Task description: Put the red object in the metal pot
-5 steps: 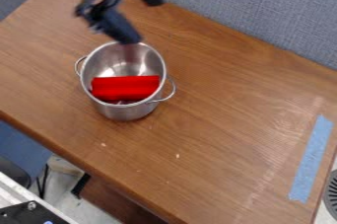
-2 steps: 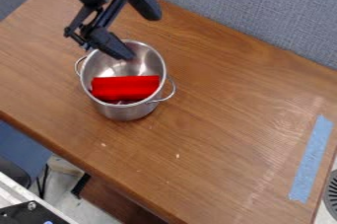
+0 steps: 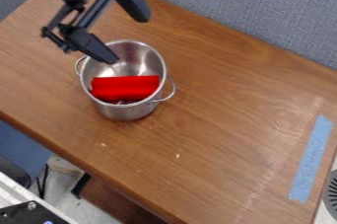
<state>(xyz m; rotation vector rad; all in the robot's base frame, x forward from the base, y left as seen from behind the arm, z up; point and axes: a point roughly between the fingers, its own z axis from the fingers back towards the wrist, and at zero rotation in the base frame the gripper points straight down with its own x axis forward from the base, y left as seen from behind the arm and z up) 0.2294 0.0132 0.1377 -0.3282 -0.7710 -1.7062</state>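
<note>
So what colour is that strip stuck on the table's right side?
Light blue: the tape strip on the wooden table, seen in the only camera view.

No legible text, label, brand, number or sign is found on any surface in view. The blue tape strip (image 3: 310, 156) at four o'clock on the wooden table (image 3: 224, 100) is blank. The metal pot (image 3: 126, 92) bears no readable marking.

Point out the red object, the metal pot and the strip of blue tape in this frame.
red object (image 3: 125, 87): camera view, on its flat red top, inside the pot.
metal pot (image 3: 129, 110): camera view, on its outer front wall.
blue tape (image 3: 309, 157): camera view, mid-strip, near the table's right edge.
</note>
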